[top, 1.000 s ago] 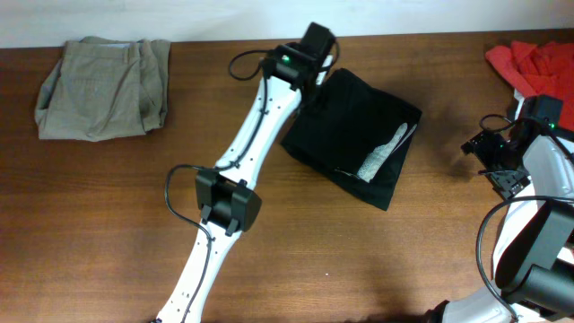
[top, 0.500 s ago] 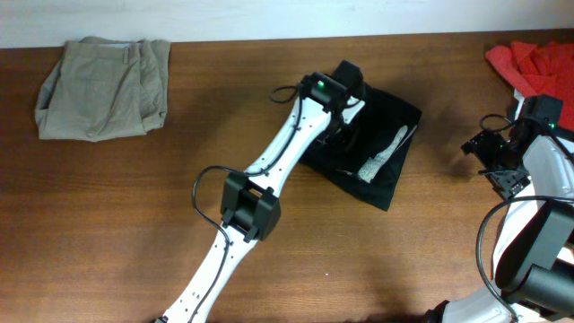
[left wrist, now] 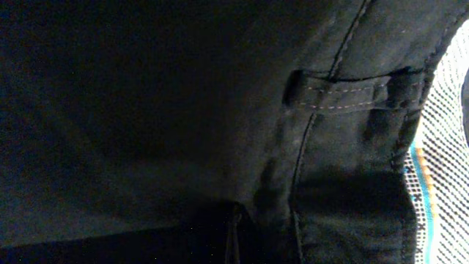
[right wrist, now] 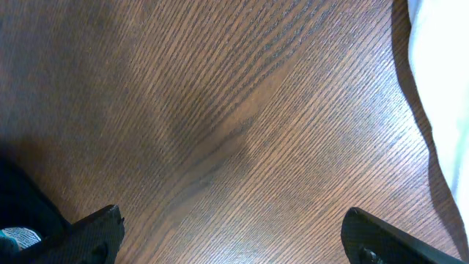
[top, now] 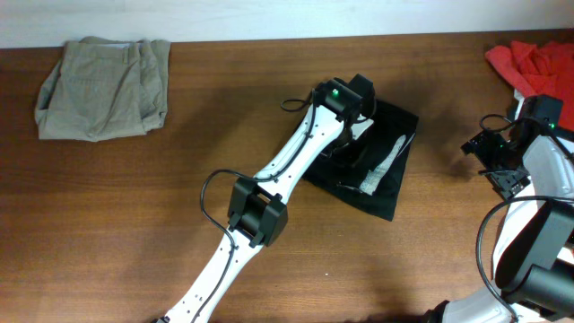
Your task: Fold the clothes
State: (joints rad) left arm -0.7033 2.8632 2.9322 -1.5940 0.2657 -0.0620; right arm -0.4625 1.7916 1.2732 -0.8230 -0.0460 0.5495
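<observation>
A brown wooden table [top: 117, 224] is seen from above. Three garments are laid on it, well apart — folded khaki shorts [top: 103, 85] far left, black shorts [top: 404, 135] near the middle, a crumpled red garment [top: 534, 63] far right.

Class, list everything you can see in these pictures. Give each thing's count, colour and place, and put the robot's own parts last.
black shorts: one, black with a pale inner waistband showing, folded, right of the table's centre.
khaki shorts: one, khaki, folded, far left corner.
red garment: one, red, crumpled, far right corner, partly out of frame.
white cloth: one, white, at the right edge near the red garment.
table: one, brown wood, under everything.
left fingers: one pair, dark, closed and down on the black shorts. Whether they pinch cloth cannot be told.
right fingers: one pair, black, open above bare wood at the right.
</observation>
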